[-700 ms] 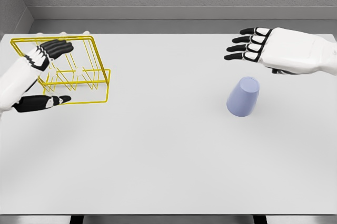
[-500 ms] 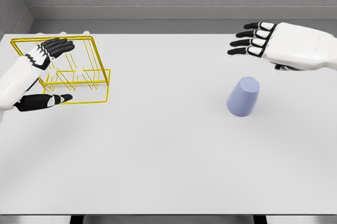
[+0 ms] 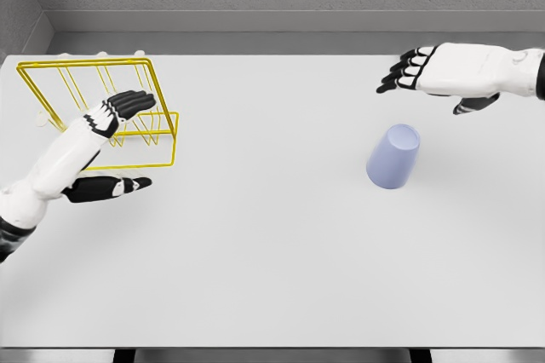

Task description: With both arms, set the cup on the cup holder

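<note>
Our left hand (image 3: 106, 137) had swung off the cup holder (image 3: 102, 112), fingers spread, while our empty, loosely open right hand (image 3: 426, 73) hovered just beyond the nearer, upside-down cup (image 3: 393, 157).

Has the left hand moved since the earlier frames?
Yes. The left hand has shifted rightward and toward the camera, off the yellow cup holder, which stayed put; its thumb now lies past the holder's front edge.

The left robot hand (image 3: 102, 146) is open, fingers spread and thumb held low; the right robot hand (image 3: 434, 77) is open too, palm down, fingers pointing left
</note>
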